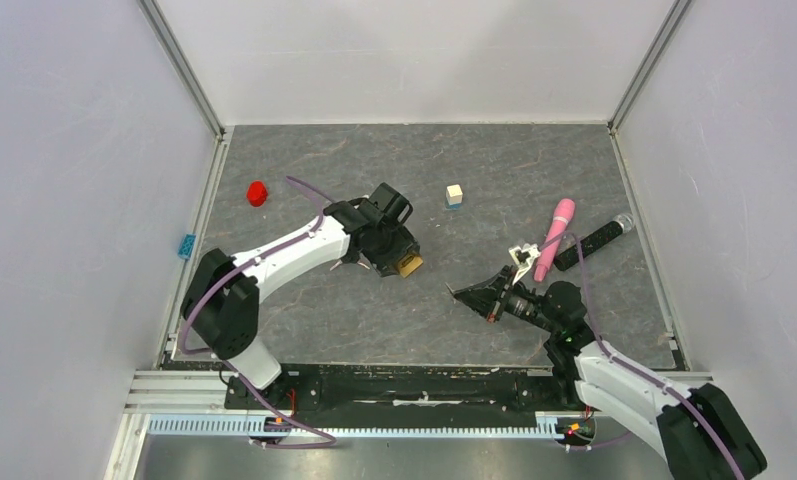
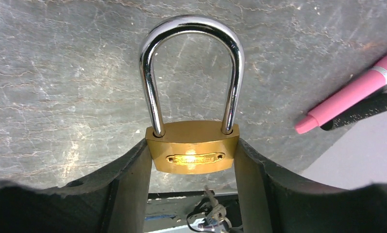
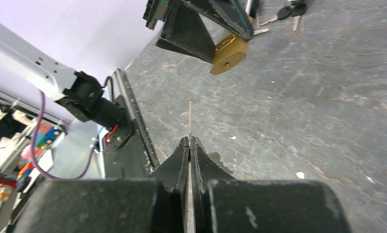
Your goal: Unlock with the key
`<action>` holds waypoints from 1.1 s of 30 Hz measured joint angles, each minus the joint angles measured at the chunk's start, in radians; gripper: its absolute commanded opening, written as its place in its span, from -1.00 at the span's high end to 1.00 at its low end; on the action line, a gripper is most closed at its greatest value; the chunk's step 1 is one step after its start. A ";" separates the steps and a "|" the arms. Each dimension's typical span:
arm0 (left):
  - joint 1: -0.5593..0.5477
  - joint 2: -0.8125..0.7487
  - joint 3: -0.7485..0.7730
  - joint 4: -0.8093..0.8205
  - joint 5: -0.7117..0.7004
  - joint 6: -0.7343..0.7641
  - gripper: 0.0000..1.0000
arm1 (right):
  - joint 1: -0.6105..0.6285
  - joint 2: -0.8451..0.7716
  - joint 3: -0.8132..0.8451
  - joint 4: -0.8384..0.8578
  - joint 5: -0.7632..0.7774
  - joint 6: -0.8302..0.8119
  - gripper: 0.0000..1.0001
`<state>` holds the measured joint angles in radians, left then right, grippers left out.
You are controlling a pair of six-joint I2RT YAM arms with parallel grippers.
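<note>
A brass padlock (image 2: 193,148) with a chrome shackle (image 2: 191,29) sits between the fingers of my left gripper (image 2: 193,160), which is shut on its body. In the top view the padlock (image 1: 409,265) hangs well above the table at the left gripper (image 1: 394,255). My right gripper (image 3: 189,145) is shut on a thin metal key (image 3: 190,119), seen edge-on, whose blade points at the padlock's keyhole face (image 3: 227,56). In the top view the right gripper (image 1: 464,293) is a short way right of the padlock, apart from it.
A pink marker (image 1: 555,237) and a black marker (image 1: 599,240) lie at the right. A white cube (image 1: 455,193) and a red object (image 1: 258,193) lie further back. More keys (image 3: 291,9) lie on the table left of the padlock. A blue object (image 1: 186,245) sits at the left edge.
</note>
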<state>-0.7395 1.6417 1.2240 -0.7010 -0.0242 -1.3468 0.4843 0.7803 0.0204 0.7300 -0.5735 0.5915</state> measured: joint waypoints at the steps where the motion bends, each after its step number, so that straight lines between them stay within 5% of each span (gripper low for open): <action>1: 0.000 -0.009 0.000 0.000 0.001 0.000 0.72 | 0.005 0.017 0.000 0.026 -0.005 0.016 1.00; 22: -0.037 -0.113 0.003 0.062 0.048 0.001 0.79 | 0.088 0.431 0.040 0.492 -0.027 0.236 1.00; 33: -0.059 -0.131 -0.010 0.095 0.057 0.001 0.79 | 0.089 0.502 0.045 0.573 0.035 0.280 1.00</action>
<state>-0.7986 1.5105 1.2137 -0.6056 0.0330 -1.3457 0.5735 1.2823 0.0654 1.3029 -0.5381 0.8719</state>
